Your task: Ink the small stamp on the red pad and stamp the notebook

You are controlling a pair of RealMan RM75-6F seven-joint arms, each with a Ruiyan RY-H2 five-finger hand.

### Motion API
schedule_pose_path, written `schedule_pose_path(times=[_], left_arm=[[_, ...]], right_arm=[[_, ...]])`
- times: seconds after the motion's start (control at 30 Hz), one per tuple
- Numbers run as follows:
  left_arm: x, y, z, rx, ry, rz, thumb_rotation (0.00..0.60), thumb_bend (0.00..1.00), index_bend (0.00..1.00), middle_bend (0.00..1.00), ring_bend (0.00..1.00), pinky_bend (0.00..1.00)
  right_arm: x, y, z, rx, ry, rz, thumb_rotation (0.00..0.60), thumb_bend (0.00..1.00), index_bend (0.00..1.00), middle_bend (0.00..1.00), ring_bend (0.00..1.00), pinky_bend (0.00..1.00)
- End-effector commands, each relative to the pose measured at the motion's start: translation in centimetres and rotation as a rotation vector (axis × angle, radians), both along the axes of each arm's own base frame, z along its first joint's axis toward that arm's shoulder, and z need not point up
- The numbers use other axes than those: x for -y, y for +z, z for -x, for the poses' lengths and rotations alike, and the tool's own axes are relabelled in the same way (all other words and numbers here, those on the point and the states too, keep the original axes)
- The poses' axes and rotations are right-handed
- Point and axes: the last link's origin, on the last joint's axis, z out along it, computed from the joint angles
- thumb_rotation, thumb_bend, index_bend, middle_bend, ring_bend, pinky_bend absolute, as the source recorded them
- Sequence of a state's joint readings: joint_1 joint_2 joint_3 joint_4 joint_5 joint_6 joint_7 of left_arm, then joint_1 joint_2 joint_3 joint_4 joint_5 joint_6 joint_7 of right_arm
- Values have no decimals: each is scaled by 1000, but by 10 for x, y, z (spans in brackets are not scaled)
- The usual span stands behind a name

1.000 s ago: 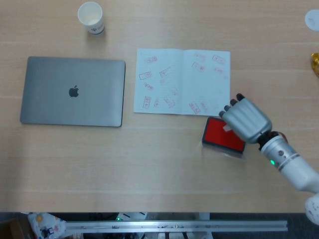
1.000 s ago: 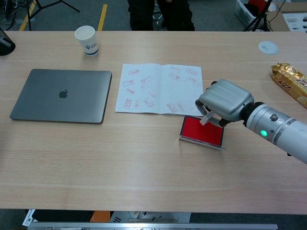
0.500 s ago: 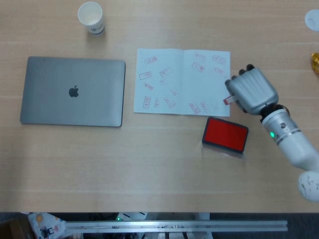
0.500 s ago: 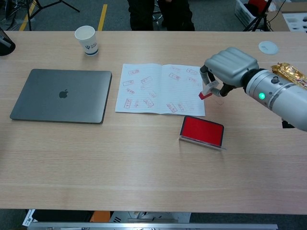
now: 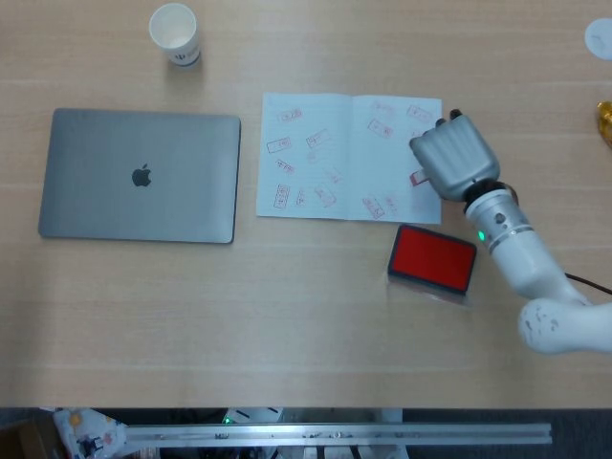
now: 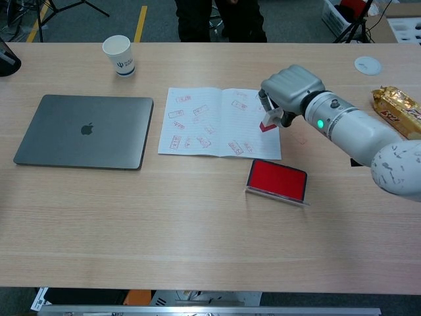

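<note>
An open notebook (image 5: 325,153) (image 6: 210,122) with several red stamp marks lies mid-table. My right hand (image 5: 451,159) (image 6: 289,89) hovers over the notebook's right page near its right edge, pinching the small stamp (image 6: 269,123) (image 5: 419,176), whose red face points down just above the paper. The red ink pad (image 5: 432,258) (image 6: 277,179) lies uncovered in front of the notebook's right corner, with its lid flat beside it. My left hand shows in neither view.
A closed grey laptop (image 5: 141,175) (image 6: 83,131) lies at the left. A white paper cup (image 5: 175,32) (image 6: 119,54) stands at the back left. A gold snack packet (image 6: 398,112) and a white disc (image 6: 368,64) sit at the far right.
My right hand lifted the stamp off the red pad, swung back and left, and now holds it over the notebook's right page.
</note>
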State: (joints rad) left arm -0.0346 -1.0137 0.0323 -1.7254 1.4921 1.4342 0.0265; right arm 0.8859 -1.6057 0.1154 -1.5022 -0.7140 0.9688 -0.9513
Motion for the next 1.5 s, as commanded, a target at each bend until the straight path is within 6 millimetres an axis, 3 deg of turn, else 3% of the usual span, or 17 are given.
schedule_pose_path(times=[0.03,0.53,1.5], left_arm=[[0,0,0,0,0,0,600,300,164,237,238,182],[1,3,1,-1,8,-4,600,301,164,237,238,182],[-1,4,2,-12,21,1,600,300,164,237,238,182]], right_arm=[[3,-7,-7,4,4,-2,600,487,841,569,417,322],[10,-30,-31,-3,24,-7,600,489,845,569,417,322],[18,-63,-34,-32,8,-15,600,502,890,573,424,326]])
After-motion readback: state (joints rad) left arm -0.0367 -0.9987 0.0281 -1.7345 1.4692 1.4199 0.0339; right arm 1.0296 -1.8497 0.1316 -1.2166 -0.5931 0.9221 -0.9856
